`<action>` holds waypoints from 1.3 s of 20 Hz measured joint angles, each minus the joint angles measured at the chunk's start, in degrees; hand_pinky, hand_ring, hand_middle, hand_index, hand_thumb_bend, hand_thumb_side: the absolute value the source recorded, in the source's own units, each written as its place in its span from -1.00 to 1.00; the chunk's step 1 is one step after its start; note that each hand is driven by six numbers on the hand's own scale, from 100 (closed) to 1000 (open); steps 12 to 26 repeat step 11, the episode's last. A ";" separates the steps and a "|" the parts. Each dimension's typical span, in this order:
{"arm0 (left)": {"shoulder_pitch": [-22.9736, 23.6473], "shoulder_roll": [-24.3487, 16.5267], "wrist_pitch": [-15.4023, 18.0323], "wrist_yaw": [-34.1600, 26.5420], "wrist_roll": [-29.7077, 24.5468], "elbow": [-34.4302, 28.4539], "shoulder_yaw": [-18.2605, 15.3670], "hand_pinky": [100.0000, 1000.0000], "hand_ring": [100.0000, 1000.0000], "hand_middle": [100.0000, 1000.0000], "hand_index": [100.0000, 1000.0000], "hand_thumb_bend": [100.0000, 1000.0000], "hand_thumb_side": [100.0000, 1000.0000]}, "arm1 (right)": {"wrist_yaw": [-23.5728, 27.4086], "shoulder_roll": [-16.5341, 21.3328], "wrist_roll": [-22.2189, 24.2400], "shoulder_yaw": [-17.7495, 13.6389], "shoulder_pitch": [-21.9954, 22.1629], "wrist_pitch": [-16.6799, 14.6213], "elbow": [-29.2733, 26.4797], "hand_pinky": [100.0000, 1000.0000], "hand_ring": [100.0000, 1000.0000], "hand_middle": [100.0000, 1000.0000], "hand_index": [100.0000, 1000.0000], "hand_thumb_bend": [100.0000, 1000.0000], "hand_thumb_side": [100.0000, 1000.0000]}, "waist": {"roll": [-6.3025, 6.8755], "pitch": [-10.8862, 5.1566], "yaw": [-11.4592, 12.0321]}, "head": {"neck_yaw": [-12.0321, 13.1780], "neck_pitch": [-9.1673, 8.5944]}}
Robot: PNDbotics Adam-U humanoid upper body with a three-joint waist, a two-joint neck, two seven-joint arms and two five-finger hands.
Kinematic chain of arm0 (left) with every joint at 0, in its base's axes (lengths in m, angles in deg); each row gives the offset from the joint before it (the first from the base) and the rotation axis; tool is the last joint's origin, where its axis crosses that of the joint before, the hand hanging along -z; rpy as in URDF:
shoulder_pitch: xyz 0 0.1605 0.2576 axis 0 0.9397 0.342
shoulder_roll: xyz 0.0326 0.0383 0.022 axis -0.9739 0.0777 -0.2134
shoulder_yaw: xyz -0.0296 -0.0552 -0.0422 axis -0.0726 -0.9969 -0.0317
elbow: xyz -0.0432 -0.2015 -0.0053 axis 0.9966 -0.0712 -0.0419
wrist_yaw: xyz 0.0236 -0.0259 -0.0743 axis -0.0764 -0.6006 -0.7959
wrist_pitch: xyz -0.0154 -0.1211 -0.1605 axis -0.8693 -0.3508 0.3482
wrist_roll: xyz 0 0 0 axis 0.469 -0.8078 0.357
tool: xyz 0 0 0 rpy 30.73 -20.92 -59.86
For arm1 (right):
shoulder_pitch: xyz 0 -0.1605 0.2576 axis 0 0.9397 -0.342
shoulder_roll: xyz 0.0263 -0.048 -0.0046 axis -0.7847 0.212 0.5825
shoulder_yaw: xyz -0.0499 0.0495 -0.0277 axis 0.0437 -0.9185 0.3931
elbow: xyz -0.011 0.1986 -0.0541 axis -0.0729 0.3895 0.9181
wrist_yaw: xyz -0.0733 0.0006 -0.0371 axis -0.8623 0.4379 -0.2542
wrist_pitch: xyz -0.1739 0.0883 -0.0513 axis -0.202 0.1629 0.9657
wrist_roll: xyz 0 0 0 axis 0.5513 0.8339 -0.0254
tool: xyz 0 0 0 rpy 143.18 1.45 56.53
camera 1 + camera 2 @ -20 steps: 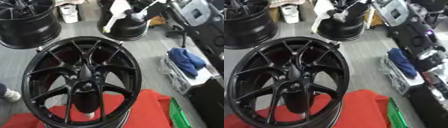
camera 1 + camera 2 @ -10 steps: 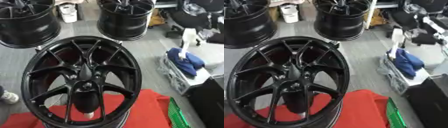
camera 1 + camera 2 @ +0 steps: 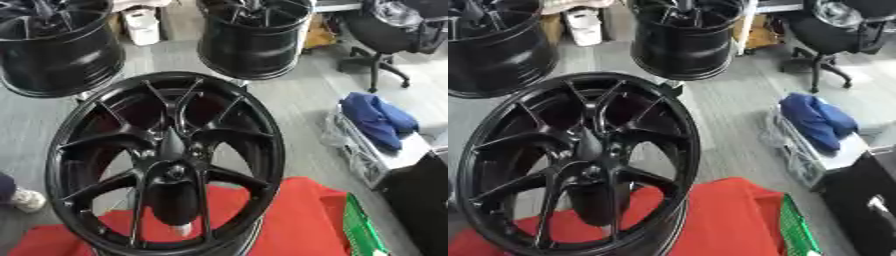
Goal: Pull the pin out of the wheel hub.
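Observation:
The black spoked wheel hub (image 3: 166,160) stands tilted on a red cloth (image 3: 289,220) in the middle of both views. Its centre boss (image 3: 173,172) is dark, and I can make out no pin in it. A small pale stub (image 3: 181,230) shows through the lowest opening of the rim. A black box fills the lower right edge, with a small white piece (image 3: 877,205) on it. My right hand is not clear. My left hand shows in neither view.
Two more black wheels stand behind, at far left (image 3: 52,50) and top centre (image 3: 254,35). A blue cloth (image 3: 376,117) lies on a crate at right, an office chair (image 3: 381,40) behind it. A green basket (image 3: 363,235) borders the red cloth. A shoe (image 3: 22,197) shows at left.
A white-and-black shape high over the back wheel swung right, past the blue cloth, and has left the upper scene. The black box still sits at the lower right. The wheel has not moved.

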 measured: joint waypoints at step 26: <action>0.63 1.08 -0.10 0.00 0.95 0.04 -0.14 0.06 0.32 0.19 0.55 -0.27 0.22 | -19.14 -11.81 3.67 3.46 0.74 -5.98 -33.35 0.44 0.74 1.00 0.86 -1.00 -0.18 | 0.33 -0.44 -0.50 | 0.57 0.21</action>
